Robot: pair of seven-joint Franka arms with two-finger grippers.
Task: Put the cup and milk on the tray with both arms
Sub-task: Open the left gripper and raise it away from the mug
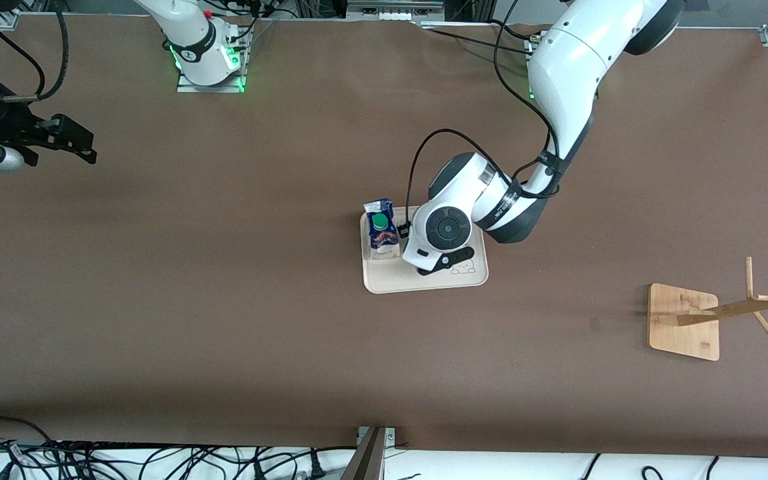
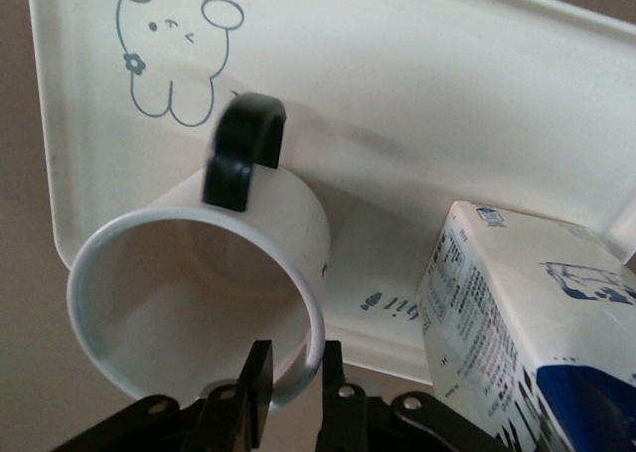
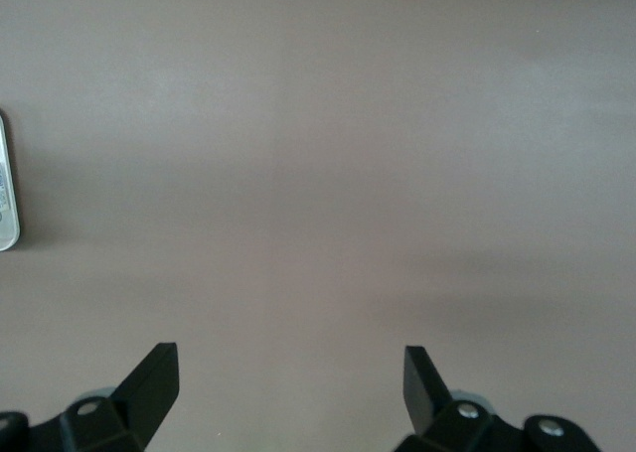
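Observation:
The cream tray (image 1: 424,283) lies at the table's middle. The milk (image 1: 381,230) stands upright on its end toward the right arm. My left gripper (image 2: 293,382) is low over the tray beside the milk, and its wrist (image 1: 441,230) hides the cup in the front view. In the left wrist view it is opening at the white cup (image 2: 189,273), one finger inside the rim and one outside. The black handle (image 2: 241,149) points toward the bunny drawing (image 2: 169,55). I cannot tell whether the cup touches the tray (image 2: 417,65). The milk (image 2: 517,323) is close beside it. My right gripper (image 1: 74,143) waits open and empty over bare table (image 3: 291,373).
A wooden rack (image 1: 684,320) with slanted pegs stands at the left arm's end, nearer to the front camera than the tray. Cables lie along the table's front edge (image 1: 157,460). A small white object (image 3: 6,184) shows at the edge of the right wrist view.

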